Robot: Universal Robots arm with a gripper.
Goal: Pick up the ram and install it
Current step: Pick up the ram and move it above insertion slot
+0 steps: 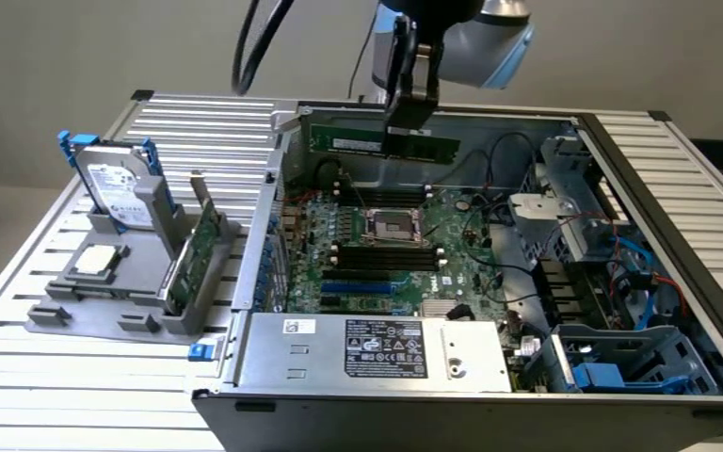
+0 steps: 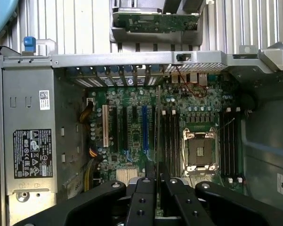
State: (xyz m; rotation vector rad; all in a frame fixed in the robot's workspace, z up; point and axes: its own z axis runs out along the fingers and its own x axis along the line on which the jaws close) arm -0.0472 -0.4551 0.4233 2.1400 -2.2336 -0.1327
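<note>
The ram (image 1: 380,141) is a long, narrow green stick held level in the air over the far part of the open computer case. My gripper (image 1: 409,130) hangs from above and is shut on its top edge, right of the stick's middle. In the wrist view the ram (image 2: 158,127) shows edge-on as a thin line running out from between my black fingers (image 2: 144,188). Below it lies the green motherboard (image 1: 456,245) with its black memory slots (image 1: 387,256) beside the CPU socket (image 1: 395,224). The stick hangs well above the slots (image 2: 169,141) and touches nothing.
A grey holder (image 1: 86,320) on the slatted table at the exterior view's left carries a silver hard drive (image 1: 117,193) with blue rails and an upright green expansion card (image 1: 199,254). The power supply (image 1: 375,348) fills the case's near side; drive cages and cables (image 1: 613,273) fill its right.
</note>
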